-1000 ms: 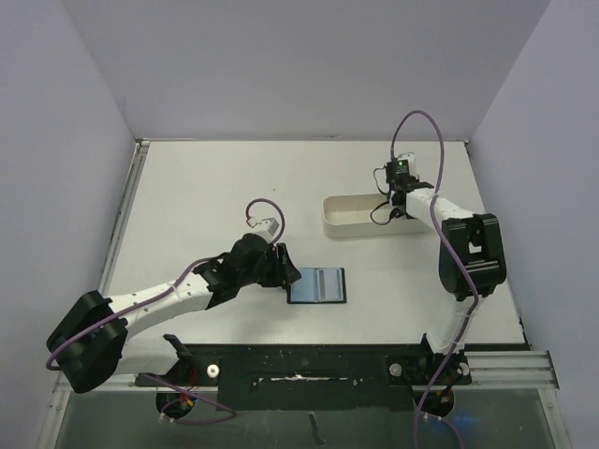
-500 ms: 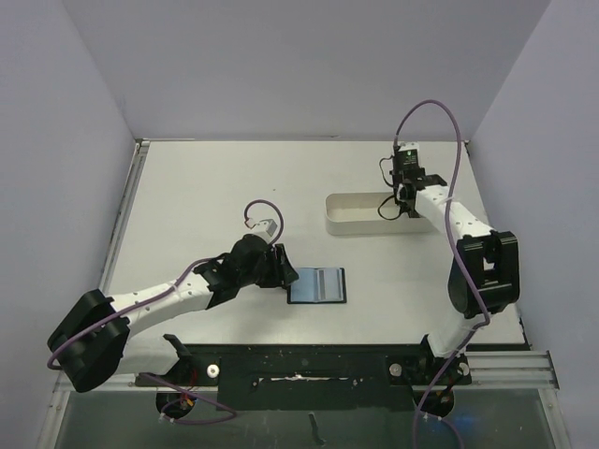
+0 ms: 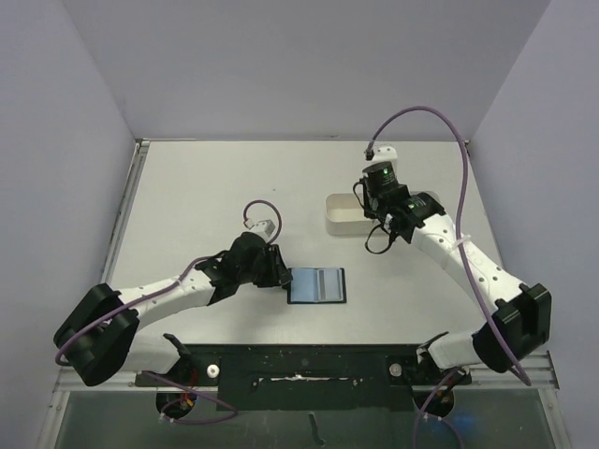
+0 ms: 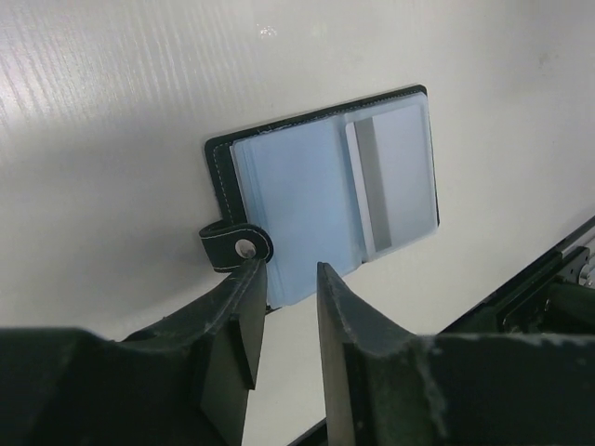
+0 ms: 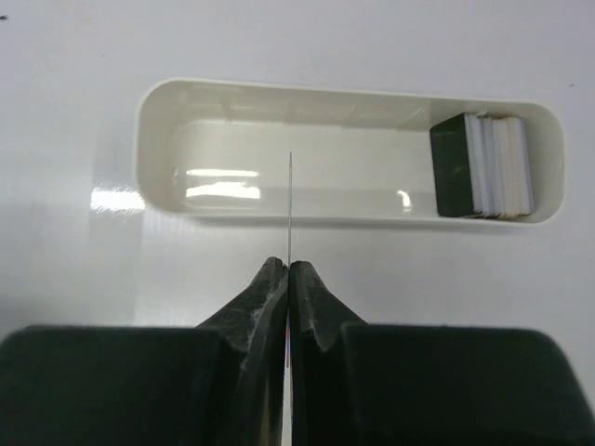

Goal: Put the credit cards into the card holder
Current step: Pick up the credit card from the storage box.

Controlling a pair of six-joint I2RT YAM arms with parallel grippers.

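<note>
Black card holder [image 3: 316,285] lies open between my arms, left gripper [image 4: 285,275] slightly parted at its tab edge. My right gripper [image 5: 289,269] pinches one credit card [image 5: 290,200] edge-on; I'd level it to meet a pocket slot.

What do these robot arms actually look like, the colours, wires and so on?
The left arm and right arm have slim white links between chunky black joints. A thin purple cable loops loosely over each. The left gripper and right gripper are black, with flat wedge-shaped fingers. A small green light glows on the right wrist.
</note>
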